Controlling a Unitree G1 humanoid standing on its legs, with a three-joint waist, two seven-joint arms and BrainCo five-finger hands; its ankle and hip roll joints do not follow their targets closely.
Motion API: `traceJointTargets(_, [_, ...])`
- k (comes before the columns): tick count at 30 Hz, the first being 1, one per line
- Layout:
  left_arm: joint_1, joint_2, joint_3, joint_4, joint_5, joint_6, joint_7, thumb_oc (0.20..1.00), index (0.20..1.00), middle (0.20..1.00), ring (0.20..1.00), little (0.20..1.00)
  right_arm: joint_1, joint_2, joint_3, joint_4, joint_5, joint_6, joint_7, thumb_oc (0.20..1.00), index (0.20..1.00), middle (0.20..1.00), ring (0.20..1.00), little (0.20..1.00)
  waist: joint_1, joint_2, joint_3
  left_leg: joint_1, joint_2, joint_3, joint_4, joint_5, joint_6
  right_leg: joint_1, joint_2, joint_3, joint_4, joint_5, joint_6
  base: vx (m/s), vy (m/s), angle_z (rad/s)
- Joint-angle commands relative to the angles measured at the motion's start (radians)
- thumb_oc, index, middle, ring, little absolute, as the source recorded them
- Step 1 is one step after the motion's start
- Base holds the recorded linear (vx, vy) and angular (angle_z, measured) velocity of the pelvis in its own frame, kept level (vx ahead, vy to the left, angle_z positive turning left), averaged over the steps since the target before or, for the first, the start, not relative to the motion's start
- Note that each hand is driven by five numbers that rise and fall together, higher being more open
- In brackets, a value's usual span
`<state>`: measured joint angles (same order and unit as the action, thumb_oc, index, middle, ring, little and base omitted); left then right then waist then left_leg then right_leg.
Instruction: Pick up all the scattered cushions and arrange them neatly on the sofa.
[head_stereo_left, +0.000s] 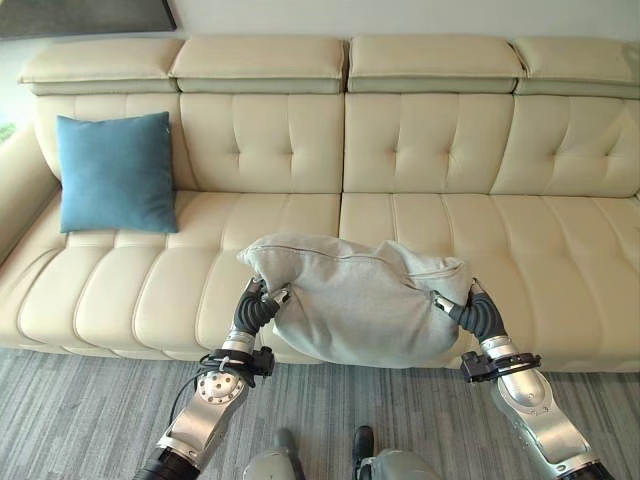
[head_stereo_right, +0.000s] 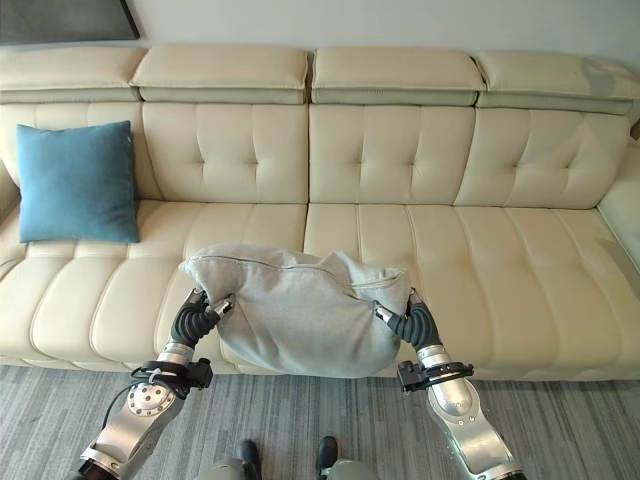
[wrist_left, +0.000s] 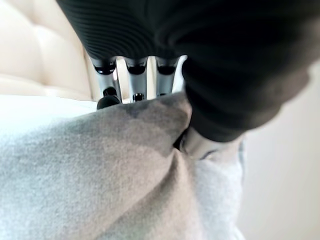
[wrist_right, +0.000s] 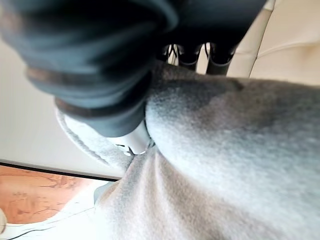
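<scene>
Above the sofa (head_stereo_left: 420, 250) seat's front edge, we are carrying the grey cushion (head_stereo_left: 360, 300), left hand (head_stereo_left: 255, 310) and right hand (head_stereo_left: 472, 312) pinching its ends; next, seat it beside the blue cushion (head_stereo_left: 116, 172).

No legible text or signs anywhere

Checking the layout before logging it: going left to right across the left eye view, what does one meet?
blue cushion → left hand → grey cushion → right hand, with the cream sofa behind them.
</scene>
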<state>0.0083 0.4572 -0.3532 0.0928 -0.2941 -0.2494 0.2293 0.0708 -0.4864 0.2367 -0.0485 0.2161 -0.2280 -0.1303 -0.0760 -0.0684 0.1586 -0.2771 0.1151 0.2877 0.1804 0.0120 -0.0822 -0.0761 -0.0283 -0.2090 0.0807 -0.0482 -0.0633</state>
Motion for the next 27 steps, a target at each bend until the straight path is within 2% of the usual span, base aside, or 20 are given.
traceJointTargets(1, [-0.04,-0.02,-0.021,-0.101,0.045,-0.078,-0.057,0.2,0.2,0.2,0.2,0.2,-0.069,0.034,0.027,-0.15,0.001,-0.091,0.004,0.2,0.2,0.2,0.2,0.2,0.023,0.007,-0.026,-0.014,-0.022,-0.028,-0.056,0.072,-0.014,0.117,0.037,0.105,-0.018,-0.092,0.121,0.3,0.074,-0.41])
traceJointTargets(2, [-0.027,-0.019,-0.011,-0.102,0.049,-0.077,-0.054,0.2,0.2,0.2,0.2,0.2,-0.074,0.035,0.03,-0.145,0.001,-0.088,0.003,0.2,0.2,0.2,0.2,0.2,0.038,0.011,-0.024,-0.029,-0.029,-0.029,-0.076,0.095,-0.014,0.145,0.045,0.128,-0.023,-0.099,0.121,0.39,0.114,-0.73])
traceJointTargets(4, [0.003,-0.018,0.002,-0.108,0.047,-0.079,-0.068,0.2,0.2,0.2,0.2,0.2,-0.069,0.039,0.032,-0.149,0.002,-0.087,0.017,0.2,0.2,0.2,0.2,0.2,0.045,0.02,-0.042,0.005,-0.033,-0.027,-0.125,0.092,0.002,0.167,0.052,0.15,-0.023,-0.112,0.126,0.31,0.143,-0.83])
traceJointTargets(8, [0.029,-0.008,0.01,-0.121,0.046,-0.08,-0.076,0.2,0.2,0.2,0.2,0.2,-0.081,0.055,0.057,-0.144,-0.007,-0.082,0.03,0.2,0.2,0.2,0.2,0.2,0.062,0.013,-0.064,0.045,-0.054,-0.024,-0.123,0.073,0.033,0.178,0.017,0.177,0.031,-0.133,0.154,0.23,0.164,-0.51])
traceJointTargets(9, [0.03,-0.007,0.012,-0.12,0.048,-0.08,-0.074,0.2,0.2,0.2,0.2,0.2,-0.097,0.065,0.066,-0.138,-0.009,-0.081,0.033,0.2,0.2,0.2,0.2,0.2,0.068,0.011,-0.063,0.065,-0.064,-0.015,-0.12,0.054,0.048,0.168,-0.003,0.174,0.081,-0.129,0.171,0.16,0.171,-0.53])
traceJointTargets(11, [0.021,-0.002,0.013,-0.117,0.048,-0.08,-0.067,0.2,0.2,0.2,0.2,0.2,-0.129,0.073,0.085,-0.127,-0.012,-0.077,0.034,0.2,0.2,0.2,0.2,0.2,0.073,0.021,-0.053,0.094,-0.061,0.002,-0.125,0.042,0.067,0.103,-0.022,0.177,0.218,-0.083,0.204,0.09,0.143,-0.43])
traceJointTargets(13, [0.013,0.005,0.02,-0.105,0.053,-0.082,-0.063,0.2,0.2,0.2,0.2,0.2,-0.162,0.089,0.097,-0.116,-0.021,-0.078,0.029,0.2,0.2,0.2,0.2,0.2,0.073,0.031,-0.046,0.132,-0.061,0.015,-0.134,0.015,0.083,0.039,-0.049,0.152,0.316,-0.046,0.237,0.06,0.1,-0.28])
traceJointTargets(16, [0.012,0.012,0.031,-0.1,0.055,-0.085,-0.072,0.2,0.2,0.2,0.2,0.2,-0.179,0.093,0.109,-0.124,-0.019,-0.077,0.042,0.2,0.2,0.2,0.2,0.2,0.068,0.051,-0.043,0.182,-0.072,-0.001,-0.157,-0.005,0.083,-0.012,-0.081,0.107,0.235,-0.066,0.215,0.08,0.023,-0.24])
traceJointTargets(17, [0.014,0.014,0.034,-0.102,0.054,-0.085,-0.079,0.2,0.2,0.2,0.2,0.2,-0.183,0.091,0.108,-0.126,-0.017,-0.079,0.045,0.2,0.2,0.2,0.2,0.2,0.064,0.06,-0.038,0.199,-0.069,-0.008,-0.168,-0.012,0.081,-0.047,-0.092,0.092,0.205,-0.054,0.21,0.06,-0.029,0.07])
traceJointTargets(19, [0.007,0.003,0.035,-0.093,0.055,-0.085,-0.077,0.2,0.2,0.2,0.2,0.2,-0.181,0.09,0.111,-0.12,-0.02,-0.077,0.046,0.2,0.2,0.2,0.2,0.2,0.045,0.066,-0.027,0.217,-0.073,-0.027,-0.172,-0.023,0.076,-0.105,-0.1,0.102,0.155,-0.019,0.212,0.07,-0.058,0.15])
traceJointTargets(20, [0.005,0.0,0.031,-0.09,0.056,-0.085,-0.085,0.2,0.2,0.2,0.2,0.2,-0.166,0.088,0.099,-0.125,-0.016,-0.076,0.047,0.2,0.2,0.2,0.2,0.2,0.036,0.054,-0.023,0.22,-0.087,-0.049,-0.153,-0.036,0.074,-0.067,-0.097,0.124,0.097,-0.019,0.213,0.06,-0.06,0.39])
traceJointTargets(22, [0.007,-0.009,0.037,-0.084,0.078,-0.089,-0.078,0.2,0.2,0.2,0.2,0.2,-0.164,0.083,0.095,-0.124,-0.026,-0.077,0.047,0.2,0.2,0.2,0.2,0.2,0.039,0.046,-0.024,0.218,-0.089,-0.046,-0.14,-0.04,0.07,-0.058,-0.102,0.127,0.072,0.009,0.216,0.03,-0.105,0.64])
traceJointTargets(25, [0.017,-0.036,0.038,-0.076,0.098,-0.084,-0.067,0.2,0.2,0.2,0.2,0.2,-0.146,0.08,0.081,-0.128,-0.023,-0.083,0.045,0.2,0.2,0.2,0.2,0.2,0.047,0.044,-0.059,0.231,-0.085,-0.064,-0.139,-0.045,0.053,0.025,-0.089,0.097,-0.025,0.014,0.198,0.1,-0.148,0.39])
traceJointTargets(27, [0.016,-0.042,0.038,-0.071,0.099,-0.083,-0.06,0.2,0.2,0.2,0.2,0.2,-0.15,0.081,0.083,-0.126,-0.022,-0.085,0.04,0.2,0.2,0.2,0.2,0.2,0.048,0.046,-0.064,0.24,-0.084,-0.068,-0.145,-0.042,0.049,0.053,-0.084,0.08,-0.047,0.015,0.194,0.1,-0.083,0.33])
